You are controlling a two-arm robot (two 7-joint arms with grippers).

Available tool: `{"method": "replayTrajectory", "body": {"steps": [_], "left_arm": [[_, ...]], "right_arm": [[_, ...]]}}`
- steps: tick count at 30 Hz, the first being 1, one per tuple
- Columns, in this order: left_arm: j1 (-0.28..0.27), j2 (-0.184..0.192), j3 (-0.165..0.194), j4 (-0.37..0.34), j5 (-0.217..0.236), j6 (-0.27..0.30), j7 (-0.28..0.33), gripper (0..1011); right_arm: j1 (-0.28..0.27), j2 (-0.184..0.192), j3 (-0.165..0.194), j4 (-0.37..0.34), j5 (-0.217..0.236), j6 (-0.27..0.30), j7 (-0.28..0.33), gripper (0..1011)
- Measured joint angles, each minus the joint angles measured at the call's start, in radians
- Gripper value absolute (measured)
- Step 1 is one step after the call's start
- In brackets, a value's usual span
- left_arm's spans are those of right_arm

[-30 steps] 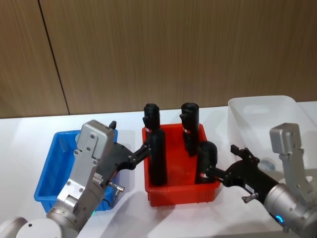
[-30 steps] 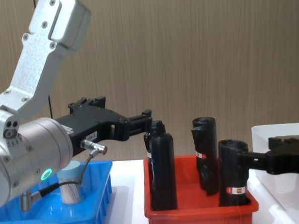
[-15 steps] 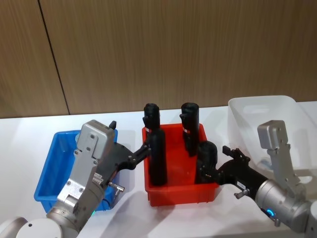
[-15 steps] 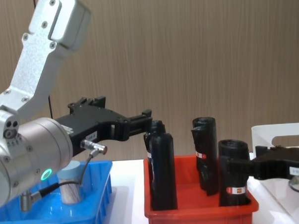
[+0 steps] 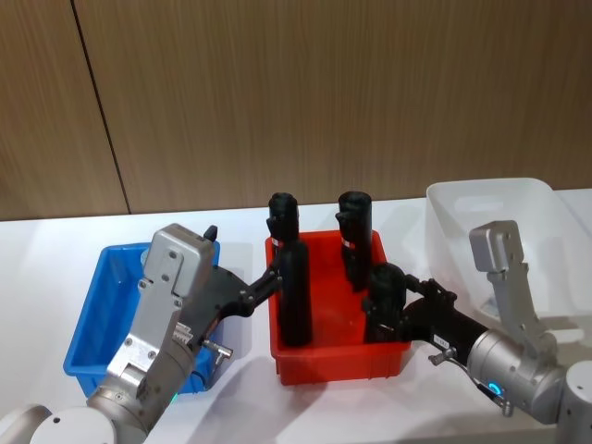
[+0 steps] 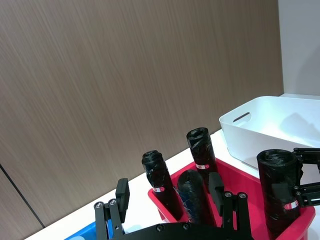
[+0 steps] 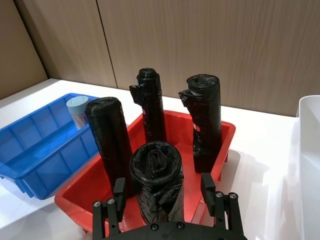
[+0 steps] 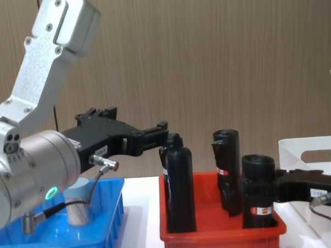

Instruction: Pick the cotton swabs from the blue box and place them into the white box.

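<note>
The right gripper [image 7: 162, 202] reaches into the red bin [image 5: 338, 356], its fingers [image 7: 119, 189] set wide on either side of the nearest black roll [image 7: 156, 172], whether they press it I cannot tell; the left gripper [image 8: 161, 129] hovers between the blue box [image 5: 88, 324] and the red bin, fingers spread and empty; a cotton swab tub [image 8: 78, 202] stands in the blue box; the white box [image 5: 490, 222] sits just right of the red bin.

From my head view, my left arm covers the blue box's [image 5: 97, 314] near right corner. The chest view's edge cuts off the white box [image 8: 315, 150], and cabling hides part of the cotton swabs tub [image 8: 78, 207].
</note>
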Motion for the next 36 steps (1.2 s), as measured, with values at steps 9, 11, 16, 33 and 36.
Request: {"method": "replayTrajectory", "body": {"steps": [9, 11, 16, 33, 36], "left_arm": [[0.000, 0.000, 0.000, 0.000, 0.000, 0.000, 0.000, 1004], [0.000, 0.000, 0.000, 0.000, 0.000, 0.000, 0.000, 1004], [0.000, 0.000, 0.000, 0.000, 0.000, 0.000, 0.000, 1004], [0.000, 0.000, 0.000, 0.000, 0.000, 0.000, 0.000, 1004], [0.000, 0.000, 0.000, 0.000, 0.000, 0.000, 0.000, 1004]], "right_arm": [[0.021, -0.010, -0.004, 0.028, 0.007, 0.006, 0.012, 709], [0.023, -0.011, -0.005, 0.029, 0.007, 0.007, 0.012, 673], [0.025, -0.013, -0.006, 0.029, 0.010, 0.010, 0.013, 488], [0.010, 0.000, 0.001, -0.081, 0.030, 0.013, -0.011, 376], [0.008, 0.007, 0.007, -0.115, 0.034, 0.013, -0.021, 363]]}}
